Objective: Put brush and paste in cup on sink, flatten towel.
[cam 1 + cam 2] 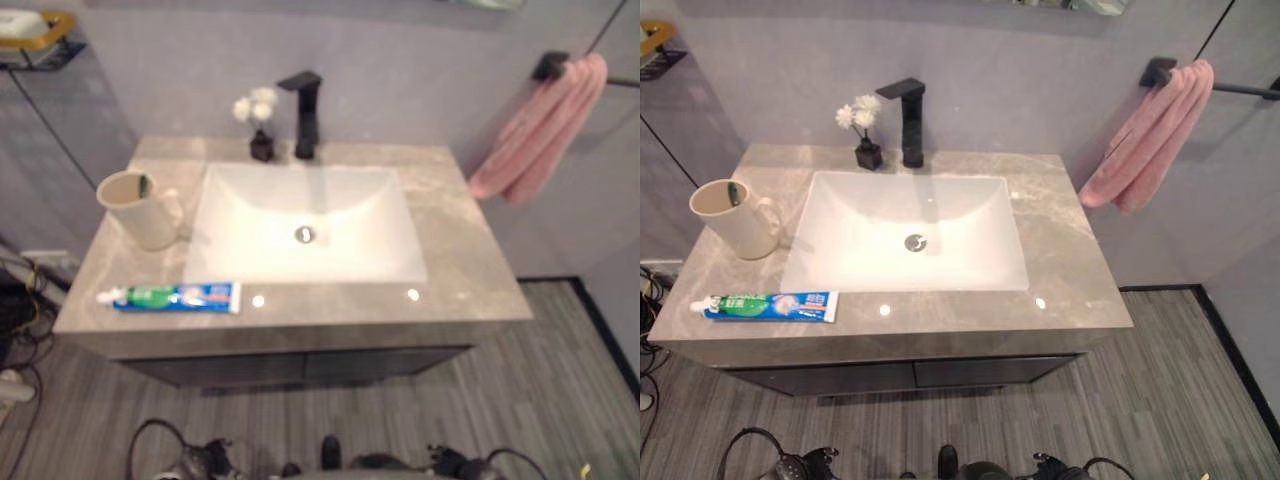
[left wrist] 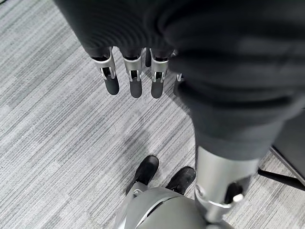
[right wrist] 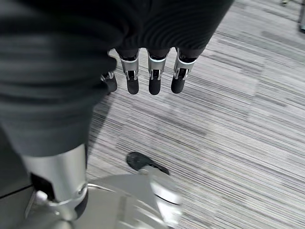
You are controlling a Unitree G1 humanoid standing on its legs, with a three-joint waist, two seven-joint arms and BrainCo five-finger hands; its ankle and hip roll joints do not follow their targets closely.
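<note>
A green, white and blue tube of toothpaste lies flat on the grey marbled countertop, at about 8 o'clock from the white sink basin, its white cap pointing away from the basin. A cream cup stands upright at the basin's 9 o'clock, something green showing inside it. A bunched pink towel hangs at 2 o'clock from a dark wall bar. A black faucet and small white flowers stand at 12 o'clock. The wrist views show striped grey floor: the left hand and right hand hang with fingers straight and relaxed, holding nothing.
</note>
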